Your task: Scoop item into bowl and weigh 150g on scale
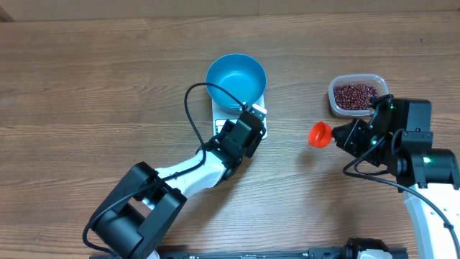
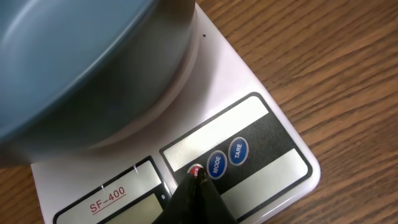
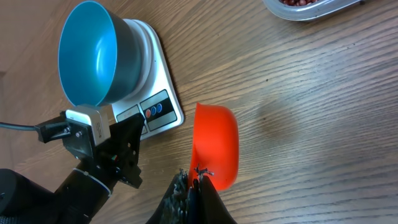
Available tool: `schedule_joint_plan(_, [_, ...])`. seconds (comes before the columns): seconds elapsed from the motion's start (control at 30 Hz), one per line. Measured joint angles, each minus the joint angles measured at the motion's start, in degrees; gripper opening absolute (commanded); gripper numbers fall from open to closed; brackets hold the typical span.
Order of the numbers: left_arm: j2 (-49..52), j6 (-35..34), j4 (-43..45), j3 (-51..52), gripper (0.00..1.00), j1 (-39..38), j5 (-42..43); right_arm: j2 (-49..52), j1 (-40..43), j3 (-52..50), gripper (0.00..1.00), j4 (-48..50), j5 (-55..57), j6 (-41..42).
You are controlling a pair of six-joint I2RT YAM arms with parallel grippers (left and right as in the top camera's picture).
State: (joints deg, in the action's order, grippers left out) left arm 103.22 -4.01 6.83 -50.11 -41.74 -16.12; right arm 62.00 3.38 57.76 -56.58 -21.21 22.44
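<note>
The blue bowl [image 1: 236,81] stands empty on the white scale [image 1: 221,115]. My left gripper [image 1: 253,115] is shut, and in the left wrist view its tip [image 2: 198,175] presses down on the red button of the scale [image 2: 273,143], left of the two blue buttons, with the bowl [image 2: 74,56] looming above. My right gripper [image 1: 339,135] is shut on the handle of an orange-red scoop [image 1: 320,134], held over the table right of the scale. The scoop [image 3: 214,146] looks empty in the right wrist view. The beans [image 1: 354,93] lie in a clear tub.
The clear plastic tub [image 1: 336,101] stands at the back right, just behind my right arm; its edge [image 3: 308,11] shows at the top of the right wrist view. The left arm's black cable [image 1: 192,119] loops beside the scale. Bare wooden table lies all around.
</note>
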Motion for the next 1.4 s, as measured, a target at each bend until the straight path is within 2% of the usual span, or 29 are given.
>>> schedule_joint_plan(1.4, [2.58,0.00,3.39,0.00,0.04,0.02,0.00,0.00,0.00,0.00,0.04,0.26,0.00,0.00])
